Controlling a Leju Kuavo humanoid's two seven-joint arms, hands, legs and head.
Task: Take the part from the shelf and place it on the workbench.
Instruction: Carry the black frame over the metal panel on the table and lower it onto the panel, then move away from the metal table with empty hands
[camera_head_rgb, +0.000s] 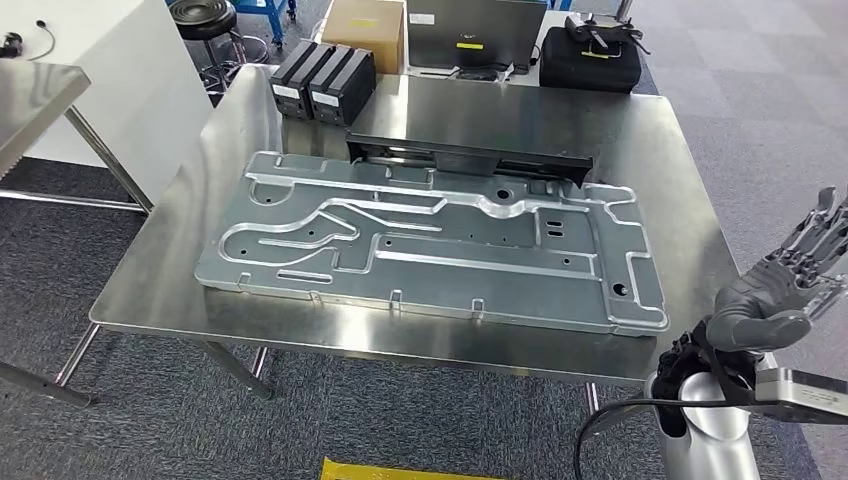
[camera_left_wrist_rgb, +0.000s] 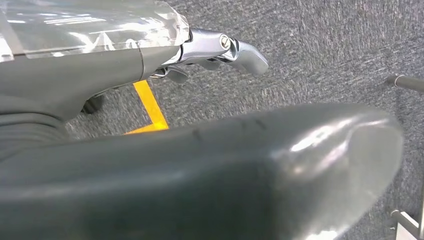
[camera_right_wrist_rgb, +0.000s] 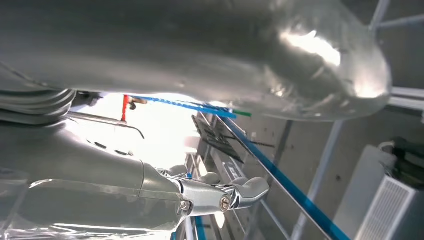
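No legible writing; large stamped metal part lies flat on desk; right robot hand empty, fingers apart beside desk; left robot hand state indeterminate.

The workbench top is brushed sheet metal, smooth and reflective. On it, the large part is stamped grey metal with a satin finish. Behind the part, a rail is matt black. Two black boxes look like plastic. Around the workbench, the carpet is rough grey cloth.
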